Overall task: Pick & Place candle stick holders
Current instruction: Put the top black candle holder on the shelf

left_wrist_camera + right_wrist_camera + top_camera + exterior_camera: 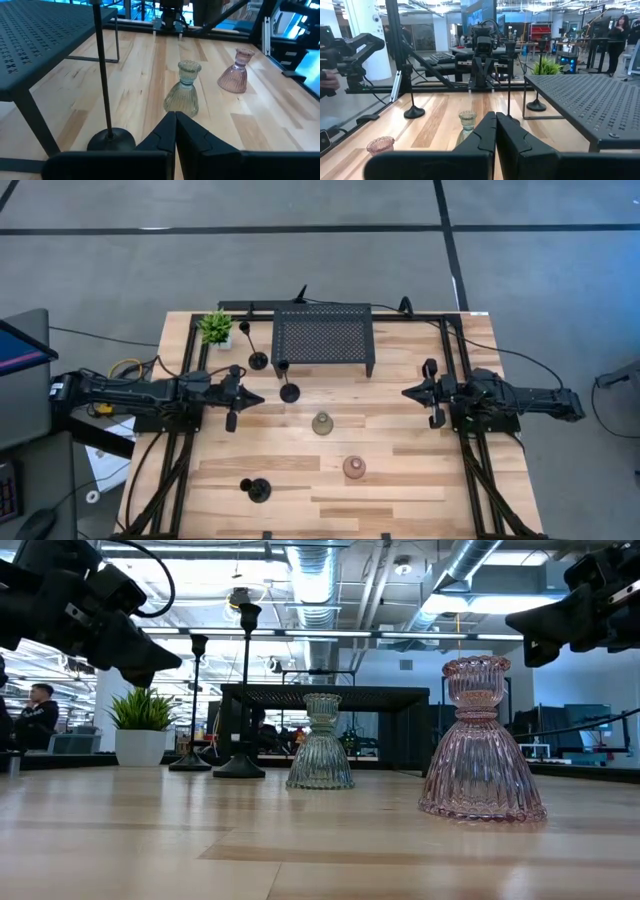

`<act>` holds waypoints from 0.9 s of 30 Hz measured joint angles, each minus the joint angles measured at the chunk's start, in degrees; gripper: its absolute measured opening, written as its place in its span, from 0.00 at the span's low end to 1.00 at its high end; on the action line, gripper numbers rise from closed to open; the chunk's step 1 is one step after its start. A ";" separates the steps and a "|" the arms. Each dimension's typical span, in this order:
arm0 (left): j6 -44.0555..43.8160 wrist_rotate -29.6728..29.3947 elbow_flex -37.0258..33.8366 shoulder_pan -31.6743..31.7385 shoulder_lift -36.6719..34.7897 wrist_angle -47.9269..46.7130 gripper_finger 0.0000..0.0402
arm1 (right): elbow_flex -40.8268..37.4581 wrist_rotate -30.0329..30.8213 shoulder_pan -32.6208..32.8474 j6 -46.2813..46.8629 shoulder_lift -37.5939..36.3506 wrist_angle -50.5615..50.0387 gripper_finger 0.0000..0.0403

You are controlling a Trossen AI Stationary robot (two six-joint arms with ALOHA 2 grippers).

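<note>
Three slim black stemmed holders stand upright on their round bases: one just left of the stand, one nearer the middle (289,391), and one near the front edge (259,491). A greenish-grey bell-shaped holder (322,423) and a pinkish one (354,468) stand on their wide bottoms mid-table. My left gripper (262,397) is shut and empty above the table, just left of the middle black holder (103,75). My right gripper (405,392) is shut and empty at the right. The two grippers point at each other.
A black perforated metal stand (323,338) stands at the far middle, with a small green potted plant (216,328) to its left. Bare wood lies between the right gripper and the bell-shaped holders. People show in the room beyond the table.
</note>
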 joint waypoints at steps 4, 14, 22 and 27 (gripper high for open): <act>-4.01 0.00 0.00 0.01 0.01 0.10 0.02 | 0.00 0.00 0.00 0.00 0.01 -0.02 0.00; -3.94 0.00 0.00 -0.01 0.00 0.44 0.02 | 0.00 0.00 0.09 0.00 0.00 -0.18 0.00; -4.03 0.00 0.00 -0.01 0.01 0.90 0.02 | 0.00 0.02 0.08 5.54 0.02 -0.27 0.00; -6.00 0.00 0.00 -0.08 0.01 2.86 0.02 | 0.00 1.08 0.45 11.25 0.02 -0.65 0.00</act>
